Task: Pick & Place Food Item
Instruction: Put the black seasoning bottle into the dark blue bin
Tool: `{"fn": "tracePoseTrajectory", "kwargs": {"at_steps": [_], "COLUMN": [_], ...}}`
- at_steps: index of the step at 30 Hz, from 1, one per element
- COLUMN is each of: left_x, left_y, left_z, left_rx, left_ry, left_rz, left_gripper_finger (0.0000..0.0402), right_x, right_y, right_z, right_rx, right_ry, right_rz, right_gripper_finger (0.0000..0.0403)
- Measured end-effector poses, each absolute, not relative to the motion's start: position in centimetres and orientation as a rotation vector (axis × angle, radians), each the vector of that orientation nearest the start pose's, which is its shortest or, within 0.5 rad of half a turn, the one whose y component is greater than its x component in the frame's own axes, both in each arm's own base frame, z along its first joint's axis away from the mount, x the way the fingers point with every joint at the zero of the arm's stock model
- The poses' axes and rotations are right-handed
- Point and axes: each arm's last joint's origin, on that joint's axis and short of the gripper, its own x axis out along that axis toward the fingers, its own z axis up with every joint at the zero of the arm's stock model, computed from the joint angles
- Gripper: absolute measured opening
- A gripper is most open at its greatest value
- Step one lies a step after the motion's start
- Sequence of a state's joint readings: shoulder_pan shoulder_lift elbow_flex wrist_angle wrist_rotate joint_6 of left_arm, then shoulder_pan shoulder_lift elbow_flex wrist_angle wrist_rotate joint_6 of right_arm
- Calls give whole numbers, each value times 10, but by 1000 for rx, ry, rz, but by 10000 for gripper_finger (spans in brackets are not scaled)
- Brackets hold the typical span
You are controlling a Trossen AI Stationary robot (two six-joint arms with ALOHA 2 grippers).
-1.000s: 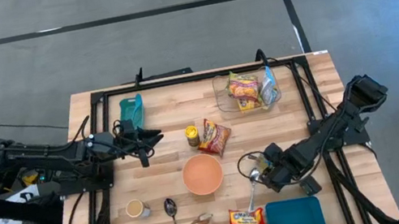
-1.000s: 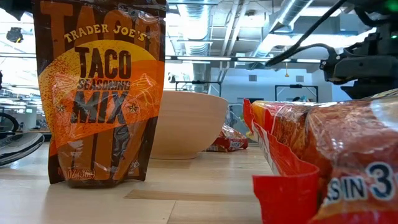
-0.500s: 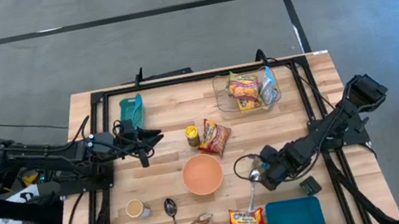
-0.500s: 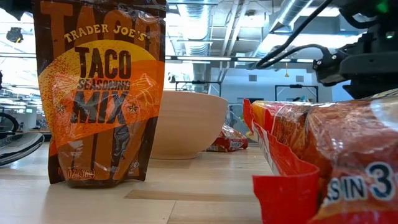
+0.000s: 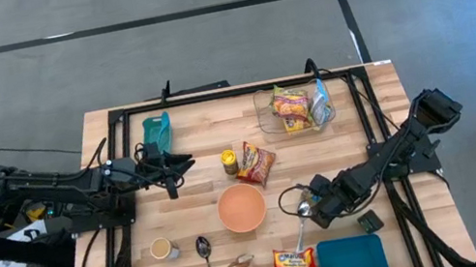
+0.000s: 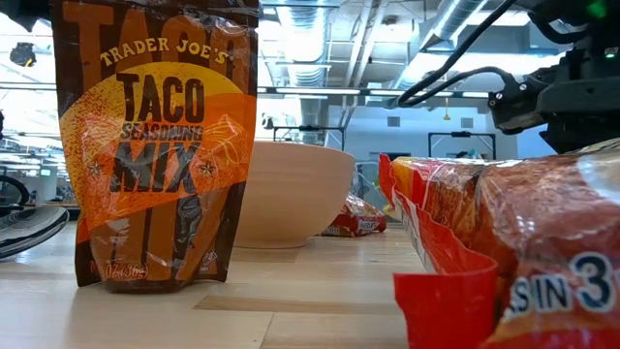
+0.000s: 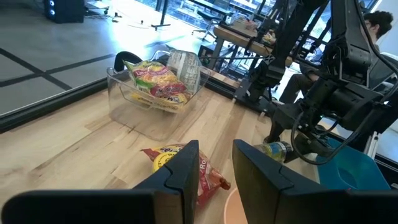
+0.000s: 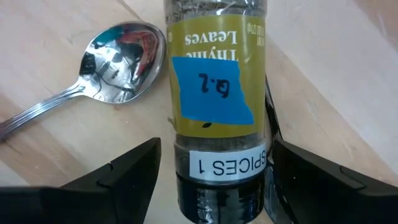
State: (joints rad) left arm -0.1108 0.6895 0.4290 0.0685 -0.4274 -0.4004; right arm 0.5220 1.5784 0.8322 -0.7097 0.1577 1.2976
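Note:
A thyme spice jar (image 8: 214, 93) with a yellow label, a blue tape patch and a black cap lies on its side on the wooden table, beside the bowl of a metal spoon (image 8: 121, 59). My right gripper (image 8: 216, 149) points down over it, open, one finger on each side of the jar's cap end and a gap showing on both sides. In the high view this gripper (image 5: 315, 206) is right of the tan bowl (image 5: 242, 207). My left gripper (image 7: 215, 165) waits at the table's left (image 5: 180, 166), level, narrowly open and holding nothing.
A clear bin (image 5: 295, 109) of food packets stands at the far right. A small yellow jar (image 5: 229, 161) and a snack packet (image 5: 256, 163) lie mid-table. A ramen packet (image 5: 294, 266), a blue tray (image 5: 352, 261), a taco mix pouch (image 6: 155, 145), a second spoon (image 5: 205, 255) and a cup (image 5: 162, 249) line the near edge.
My right gripper has rolled about its own pointing line above the jar and shifted slightly toward the table's left. It still points down.

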Motion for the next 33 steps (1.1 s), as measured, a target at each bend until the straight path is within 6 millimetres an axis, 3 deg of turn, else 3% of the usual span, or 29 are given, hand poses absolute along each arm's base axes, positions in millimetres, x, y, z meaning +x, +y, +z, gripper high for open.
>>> {"fn": "tracePoseTrajectory", "kwargs": {"at_steps": [12, 27, 33], "left_x": [161, 161, 161], "left_y": [-6, -6, -6], "left_z": [248, 248, 248], "left_rx": [-345, -345, -345], "left_ry": [119, 120, 120], "left_rz": [348, 347, 347], "left_gripper_finger": [92, 92, 92], "right_x": [221, 221, 221], "right_y": [122, 122, 122], "right_z": [149, 150, 150], "right_rx": [581, 586, 587], "right_ry": [1300, 1297, 1297], "right_rz": [-610, -610, -609], "right_gripper_finger": [296, 198, 213]}}
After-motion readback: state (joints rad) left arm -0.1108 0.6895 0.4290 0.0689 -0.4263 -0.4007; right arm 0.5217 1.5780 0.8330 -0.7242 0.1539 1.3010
